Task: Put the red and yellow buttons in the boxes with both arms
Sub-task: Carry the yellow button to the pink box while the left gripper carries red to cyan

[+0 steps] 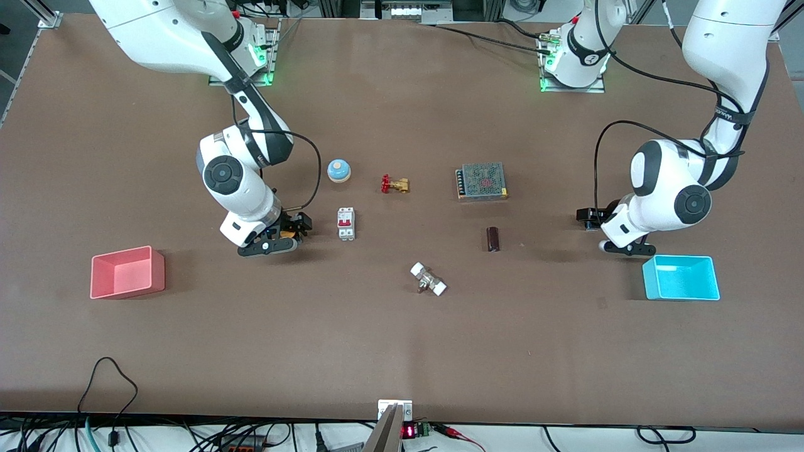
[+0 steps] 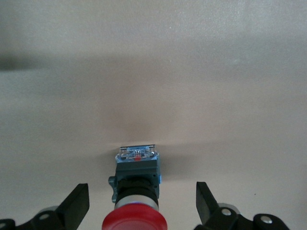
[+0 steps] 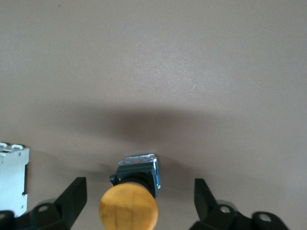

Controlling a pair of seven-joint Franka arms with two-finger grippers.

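- Red button [image 2: 135, 211] sits between the left end effector's [image 2: 142, 203] spread fingers, ready for gripping, beside the cyan box [image 1: 681, 278].
- Yellow button [image 3: 130, 199] sits likewise inside the right end effector's [image 3: 139, 201] parted fingers, with the pink box [image 1: 127, 272] toward the table's end.

The right arm [image 1: 245, 157] reaches from its base down toward the table, elbow bent, wrist turned low, and its right gripper [image 1: 276, 242] hangs close above the tabletop with fingers [image 3: 72, 199] spread wide apart. The left arm [image 1: 691, 188] folds down from its base in a like pose, its left gripper [image 1: 619, 246] low over the table, fingers [image 2: 76, 203] parted too
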